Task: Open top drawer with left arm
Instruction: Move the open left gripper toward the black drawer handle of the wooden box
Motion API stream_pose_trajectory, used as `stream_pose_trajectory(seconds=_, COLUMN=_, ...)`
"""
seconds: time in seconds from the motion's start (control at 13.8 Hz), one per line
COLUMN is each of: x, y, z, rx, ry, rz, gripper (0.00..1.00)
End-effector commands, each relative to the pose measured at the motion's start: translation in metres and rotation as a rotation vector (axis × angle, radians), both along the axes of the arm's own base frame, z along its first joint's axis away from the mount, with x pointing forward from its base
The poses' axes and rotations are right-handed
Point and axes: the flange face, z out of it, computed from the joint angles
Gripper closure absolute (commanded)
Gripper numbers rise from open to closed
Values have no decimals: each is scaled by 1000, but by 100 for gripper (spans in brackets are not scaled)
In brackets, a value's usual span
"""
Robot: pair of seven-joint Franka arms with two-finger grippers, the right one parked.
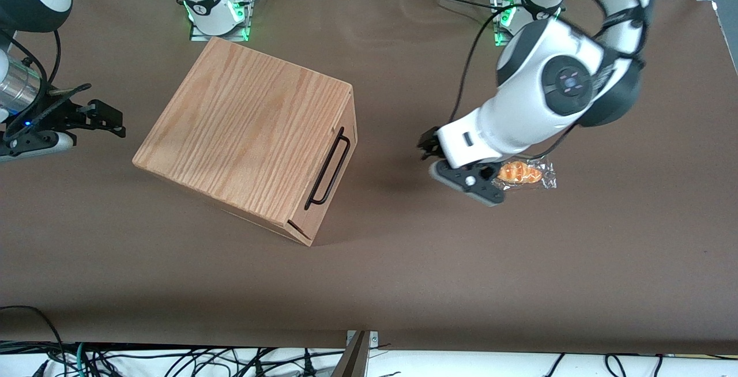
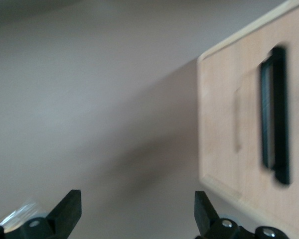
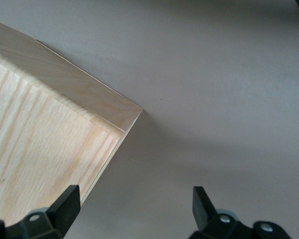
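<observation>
Nearest the front camera among the things on the brown table, the oak-grain wooden box has one corner pointing toward the table's near edge. Left arm's gripper hangs above the bare surface in front of the box, well apart from it, its two black fingers spread wide with nothing between them. Just beside the gripper, toward the working arm's end of the table, lies a clear wrapped packet of orange food, partly hidden by the gripper's grey finger base. The glossy white left arm rises from there toward the table's back edge. The top drawer sits shut in the box's front face, flush with it, its long thin black handle facing the gripper across a stretch of open table. In the wrist view the handle and the light-wood front show at an angle.
</observation>
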Motion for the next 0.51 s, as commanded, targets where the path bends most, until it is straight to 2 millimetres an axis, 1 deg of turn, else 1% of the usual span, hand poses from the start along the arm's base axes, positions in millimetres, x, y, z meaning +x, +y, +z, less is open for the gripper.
stream_pose_trajectory(seconds=0.0, x=9, y=-34, z=-6, rx=-169, ry=-10, rz=65, gripper=0)
stream_pose_trajectory(seconds=0.07, x=6, y=-51, z=-12, rx=-206, ry=-24, rz=73, gripper=0)
stream_pose_trajectory(seconds=0.14, x=5, y=-61, z=-21, rx=-214, ry=-40, rz=82, gripper=0)
stream_pose_trajectory(seconds=0.29, x=-4, y=-88, z=-36, rx=-221, ry=-50, rz=123, gripper=0)
stream_pose_trajectory(seconds=0.43, x=-11, y=-101, z=-46, rx=-213, ry=-40, rz=121, gripper=0)
